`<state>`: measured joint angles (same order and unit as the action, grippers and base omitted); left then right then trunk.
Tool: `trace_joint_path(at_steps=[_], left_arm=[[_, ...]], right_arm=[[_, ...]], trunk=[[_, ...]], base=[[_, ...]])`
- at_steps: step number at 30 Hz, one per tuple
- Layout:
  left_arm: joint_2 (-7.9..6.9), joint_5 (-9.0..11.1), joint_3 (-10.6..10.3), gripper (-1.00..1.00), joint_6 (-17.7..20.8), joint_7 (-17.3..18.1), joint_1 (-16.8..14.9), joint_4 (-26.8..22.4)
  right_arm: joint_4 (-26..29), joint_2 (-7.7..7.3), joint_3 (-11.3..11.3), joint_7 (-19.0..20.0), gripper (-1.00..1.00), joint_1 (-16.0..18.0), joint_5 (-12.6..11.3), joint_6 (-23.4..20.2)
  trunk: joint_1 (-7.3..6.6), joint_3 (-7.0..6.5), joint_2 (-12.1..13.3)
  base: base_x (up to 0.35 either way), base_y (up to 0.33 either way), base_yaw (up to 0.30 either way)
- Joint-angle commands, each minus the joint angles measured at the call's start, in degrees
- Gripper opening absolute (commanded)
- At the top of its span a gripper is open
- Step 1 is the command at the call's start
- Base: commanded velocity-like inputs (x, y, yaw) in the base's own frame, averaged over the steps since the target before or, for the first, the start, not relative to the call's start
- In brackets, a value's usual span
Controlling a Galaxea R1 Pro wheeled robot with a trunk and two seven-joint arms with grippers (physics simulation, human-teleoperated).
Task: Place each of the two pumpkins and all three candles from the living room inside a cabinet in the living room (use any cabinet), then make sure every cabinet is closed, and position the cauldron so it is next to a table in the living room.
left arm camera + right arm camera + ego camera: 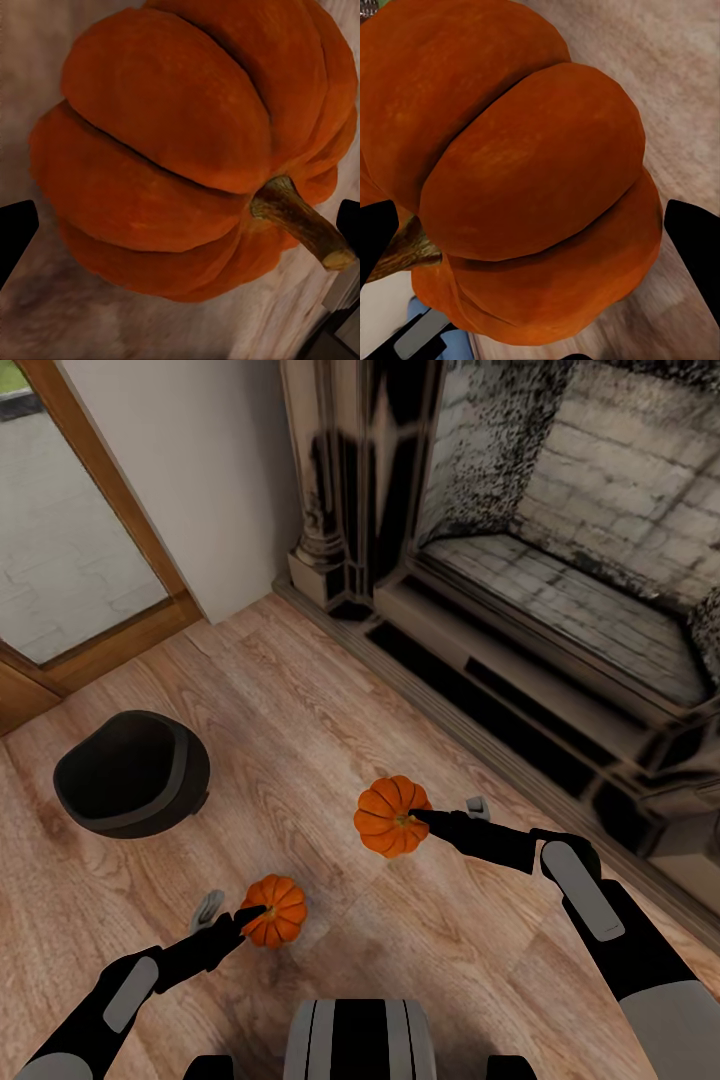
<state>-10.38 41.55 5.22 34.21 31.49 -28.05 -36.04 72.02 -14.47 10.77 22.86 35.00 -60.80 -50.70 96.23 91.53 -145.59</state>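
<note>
Illumination is even and diffuse, with only faint soft shadows on the pale wood-plank floor [300,760]. The glossy dark fireplace surround [360,480] shows mottled glare. Wrist views render soft, low-detail textures.

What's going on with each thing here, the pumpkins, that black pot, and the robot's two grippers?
Left pumpkin: between the left gripper's fingers, stem tilted sideways.
Right pumpkin: between the right gripper's fingers.
Cauldron: on the wooden floor, apart from both pumpkins, upright so its mouth faces up.
Left gripper: open around the left pumpkin.
Right gripper: open around the right pumpkin.
</note>
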Motion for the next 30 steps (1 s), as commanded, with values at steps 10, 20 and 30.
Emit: trace_joint_path(at_steps=[10,20,30], left_arm=[[0.02,0.28,0.14,1.00,0.43,0.07,0.00,0.00],[0.08,0.29,0.14,1.00,0.42,0.08,-0.01,0.00],[-0.02,0.27,0.14,1.00,0.42,0.12,-0.03,0.00]], right_arm=[[0.01,-0.04,0.04,0.22,-1.00,0.01,0.16,-0.11],[-0.02,-0.04,0.04,0.17,-1.00,0.03,0.16,-0.12],[-0.01,-0.04,0.07,0.18,-1.00,0.01,0.16,-0.12]], trunk=[[0.17,1.58,-0.11],[0.17,1.58,-0.11],[0.17,1.58,-0.11]], base=[[0.000,0.000,0.000],[0.000,0.000,0.000],[0.017,-0.054,0.000]])
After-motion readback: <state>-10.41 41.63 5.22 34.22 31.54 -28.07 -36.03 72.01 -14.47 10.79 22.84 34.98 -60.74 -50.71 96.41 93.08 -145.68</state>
